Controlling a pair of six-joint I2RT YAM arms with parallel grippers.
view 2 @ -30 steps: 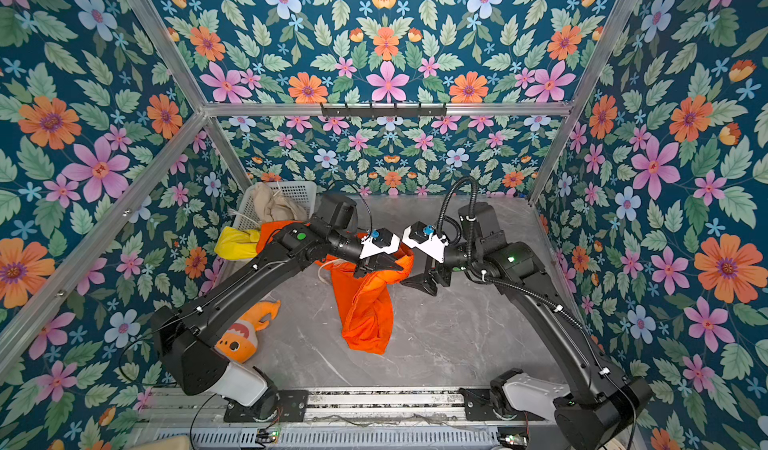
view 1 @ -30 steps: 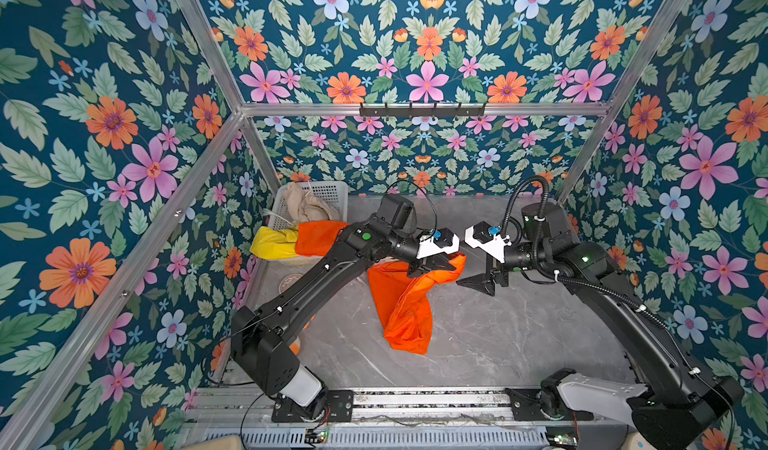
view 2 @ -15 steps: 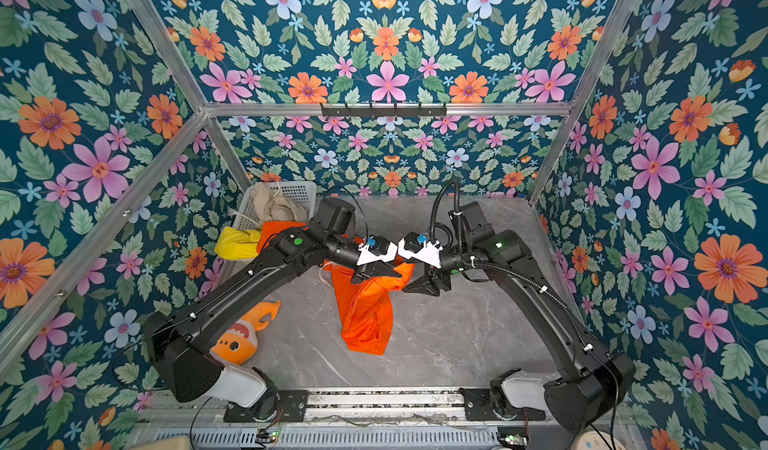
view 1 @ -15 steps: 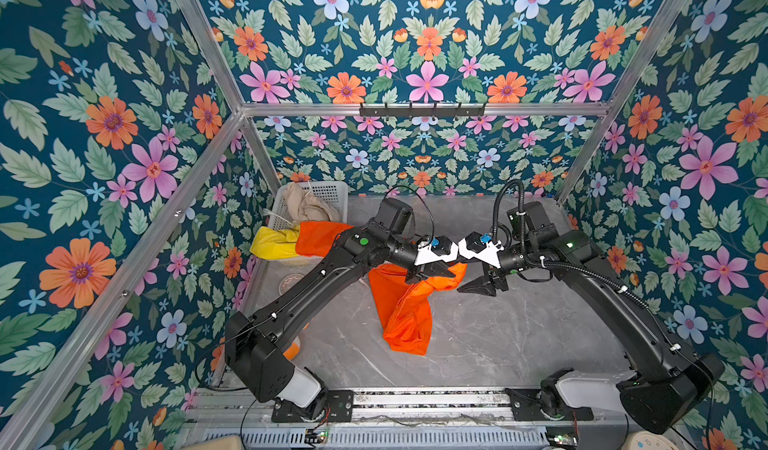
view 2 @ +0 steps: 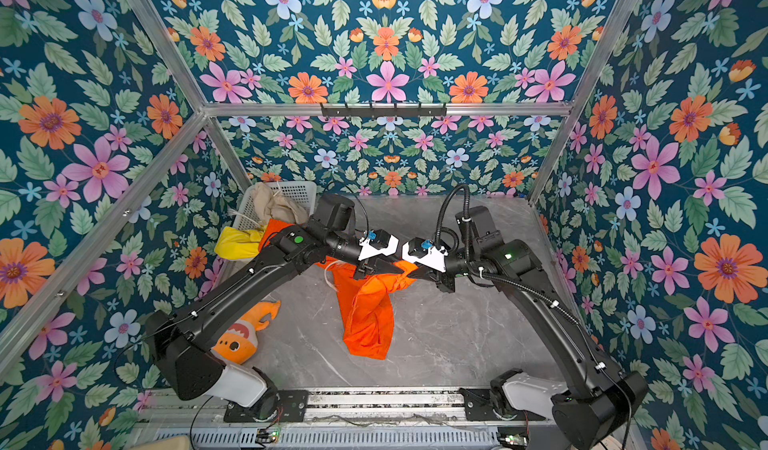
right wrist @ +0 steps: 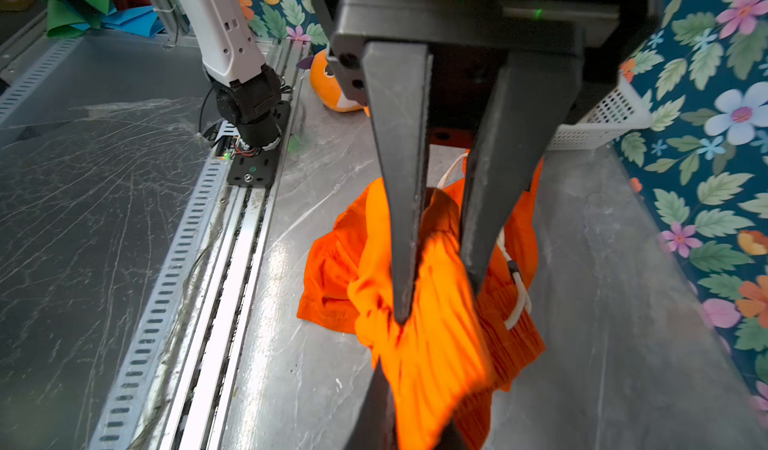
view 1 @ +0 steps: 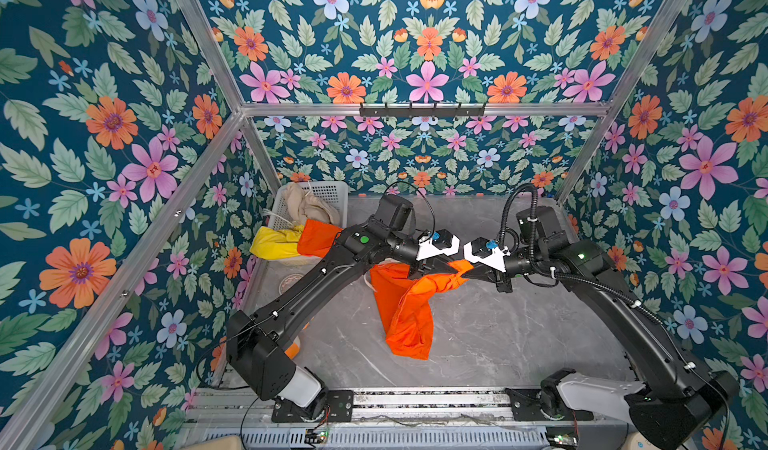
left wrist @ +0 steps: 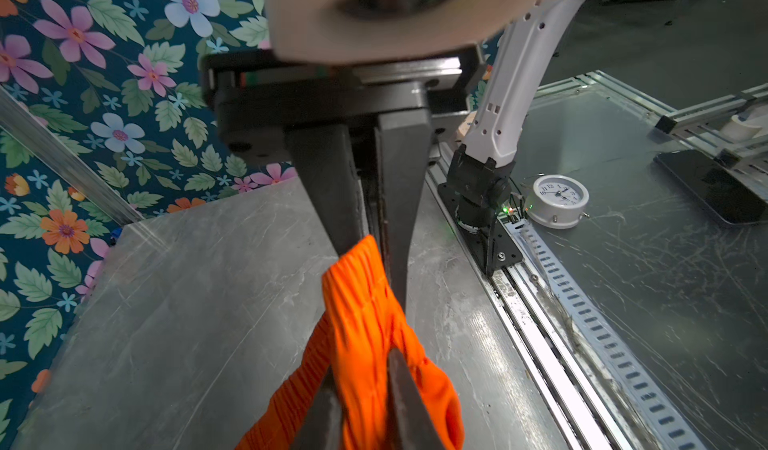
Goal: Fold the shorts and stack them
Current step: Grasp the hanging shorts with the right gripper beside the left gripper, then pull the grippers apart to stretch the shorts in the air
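The orange shorts (view 1: 405, 311) (view 2: 370, 319) hang by their waistband above the grey table, their lower part crumpled on it. My two grippers meet tip to tip at the raised waistband in both top views. My right gripper (view 1: 464, 274) (right wrist: 415, 402) is shut on the ribbed waistband (left wrist: 357, 302). My left gripper (view 1: 449, 267) (left wrist: 361, 363) has its fingers (right wrist: 401, 219) slightly parted, with orange cloth still between them. The yellow shorts (view 1: 274, 242) hang over the basket's front. The beige shorts (view 1: 305, 207) lie in the basket.
A white perforated basket (view 1: 332, 190) stands at the back left corner. An orange plush fish (view 2: 241, 336) lies at the front left beside the left arm's base. More orange cloth (view 1: 318, 238) shows by the basket behind the left arm. Floral walls close three sides.
My right gripper moved slightly down at the raised waistband and shut on it beside the left gripper. The left gripper's fingers, shut before, have parted a little.
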